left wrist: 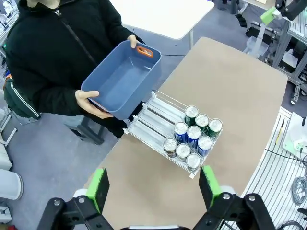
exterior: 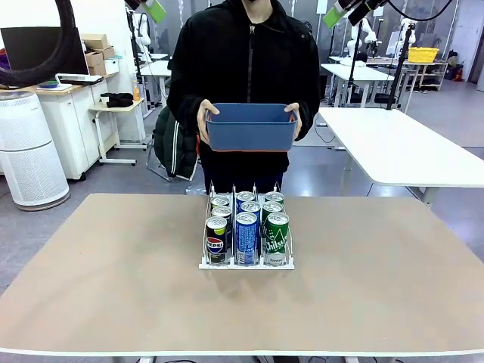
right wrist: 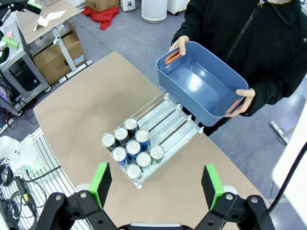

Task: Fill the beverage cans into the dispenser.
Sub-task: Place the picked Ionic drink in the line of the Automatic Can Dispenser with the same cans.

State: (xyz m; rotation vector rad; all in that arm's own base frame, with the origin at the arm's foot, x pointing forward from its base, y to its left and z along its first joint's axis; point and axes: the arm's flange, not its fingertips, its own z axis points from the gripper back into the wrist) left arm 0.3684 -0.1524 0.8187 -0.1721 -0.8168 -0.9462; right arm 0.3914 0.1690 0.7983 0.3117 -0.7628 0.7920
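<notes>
Nine beverage cans stand three per lane at the dispenser front, mid-worktop. Person holds an empty blue tub clear above. Left gripper and right gripper hang high, jaws wide, empty. Filling looks complete.

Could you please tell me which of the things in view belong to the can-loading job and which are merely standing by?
Belongs to the job:
- beverage cans, nine, standing in three lanes
- dispenser

Standing by:
- blue tub, empty, held by the person
- white side table
- air purifier
</notes>
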